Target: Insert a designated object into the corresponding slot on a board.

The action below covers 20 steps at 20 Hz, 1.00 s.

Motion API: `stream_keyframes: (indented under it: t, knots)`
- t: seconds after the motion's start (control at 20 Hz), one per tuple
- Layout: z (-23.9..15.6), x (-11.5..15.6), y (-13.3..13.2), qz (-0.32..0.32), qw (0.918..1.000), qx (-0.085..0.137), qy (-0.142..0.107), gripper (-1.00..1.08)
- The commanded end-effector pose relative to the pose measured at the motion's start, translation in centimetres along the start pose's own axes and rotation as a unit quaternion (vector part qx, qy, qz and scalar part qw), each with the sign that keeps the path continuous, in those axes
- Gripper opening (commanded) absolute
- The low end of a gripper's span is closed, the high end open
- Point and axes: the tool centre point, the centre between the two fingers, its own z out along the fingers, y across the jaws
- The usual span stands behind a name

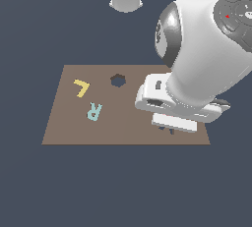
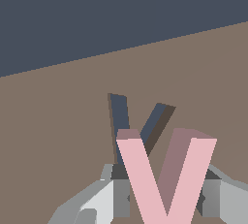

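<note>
Item: pink V [image 2: 164,179], clamped upright between your fingers [image 2: 104,196], which are closed on it. Location: just beside the V-shaped slot [image 2: 138,121] in the board [image 2: 58,136], offset toward the gripper; arms turned a little from the slot's. Shift you toward the slot, turn to match it, then lower.

Dark blue-grey floor [image 1: 123,186] under flat brown board [image 1: 69,127]
</note>
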Motion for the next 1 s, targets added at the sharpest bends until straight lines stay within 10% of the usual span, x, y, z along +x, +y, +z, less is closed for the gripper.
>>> stream_keyframes:
  t: [0.0,0.95]
  knots:
    - [-0.1,0.4,-0.4,0.03,0.9996,0.0,0.0,-1.0]
    - [0.2,1.8,-1.3,0.105,0.9945,0.0,0.0,-1.0]
